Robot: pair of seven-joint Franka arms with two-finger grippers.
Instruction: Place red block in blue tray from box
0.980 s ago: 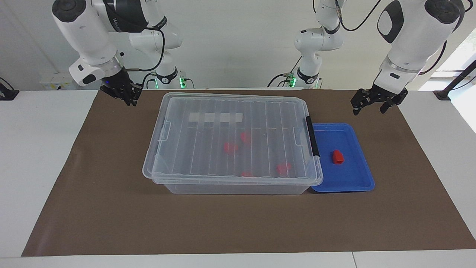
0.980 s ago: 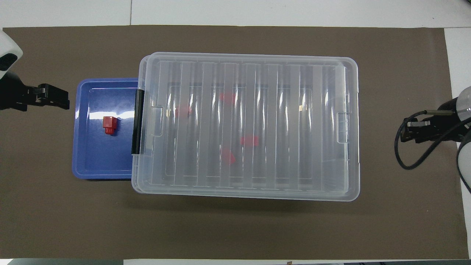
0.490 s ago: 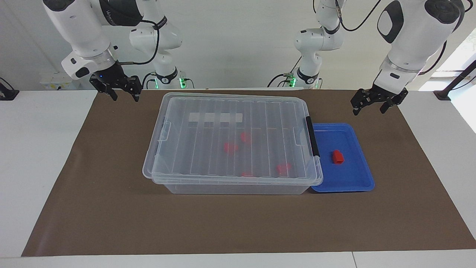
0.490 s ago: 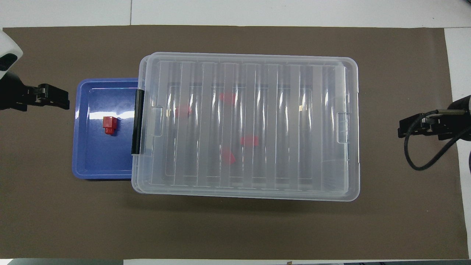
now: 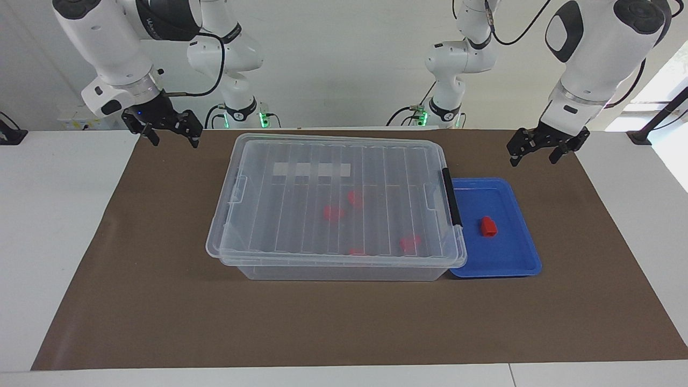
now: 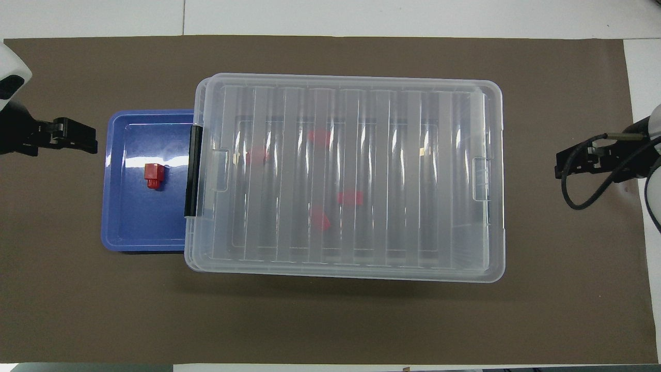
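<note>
At the facing view's upper left, the right gripper (image 5: 169, 134) hangs with fingers spread wide. At centre sits the lidded box (image 5: 336, 204). Beside it, the blue tray (image 5: 516, 258) holds the red block (image 5: 488, 227). Upper right, the left gripper (image 5: 535, 152) hangs, fingers spread wide.

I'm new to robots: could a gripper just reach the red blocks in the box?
No. The clear lid lies shut over the box, covering the red blocks inside. Both the left gripper and right gripper hang open off its ends.
</note>
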